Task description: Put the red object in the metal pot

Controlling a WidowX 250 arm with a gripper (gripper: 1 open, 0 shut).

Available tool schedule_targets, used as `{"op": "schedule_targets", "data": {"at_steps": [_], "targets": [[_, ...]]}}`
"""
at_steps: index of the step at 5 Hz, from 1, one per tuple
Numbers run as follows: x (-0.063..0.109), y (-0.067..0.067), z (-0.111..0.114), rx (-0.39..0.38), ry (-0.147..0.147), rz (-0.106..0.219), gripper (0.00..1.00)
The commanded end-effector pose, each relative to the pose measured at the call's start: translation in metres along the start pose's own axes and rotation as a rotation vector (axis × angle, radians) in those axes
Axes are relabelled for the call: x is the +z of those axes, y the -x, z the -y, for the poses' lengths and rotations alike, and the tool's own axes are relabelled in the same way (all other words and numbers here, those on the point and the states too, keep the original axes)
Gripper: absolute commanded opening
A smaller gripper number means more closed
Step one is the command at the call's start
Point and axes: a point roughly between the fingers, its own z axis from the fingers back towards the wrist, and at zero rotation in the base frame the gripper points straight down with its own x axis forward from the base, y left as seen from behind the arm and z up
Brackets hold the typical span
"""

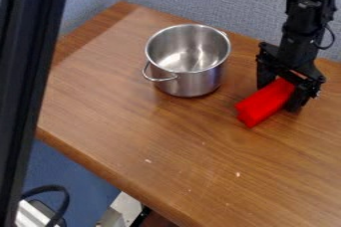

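A bright red block (262, 107) lies flat on the wooden table (147, 131) at the right, slanting from lower left to upper right. My black gripper (286, 82) stands upright over the block's far end, jaws open, one finger on each side of it. The fingers reach down to the block's top, but no grip on it shows. The shiny metal pot (186, 60) sits upright and empty to the left of the gripper, one loop handle facing the front left.
A dark vertical post (27, 82) crosses the left foreground, hiding part of the table's left side. The table's front edge runs diagonally at lower left, with floor and cables beyond. A grey wall backs the table.
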Motion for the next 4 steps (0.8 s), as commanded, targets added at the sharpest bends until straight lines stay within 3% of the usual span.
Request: {"op": "schedule_targets", "data": {"at_steps": [1,4], "targets": [[0.008,0.003,-0.011,0.057,0.002,0.006,1.00],[0.007,-0.008,-0.020,0.122,0.008,-0.009,1.00]]}}
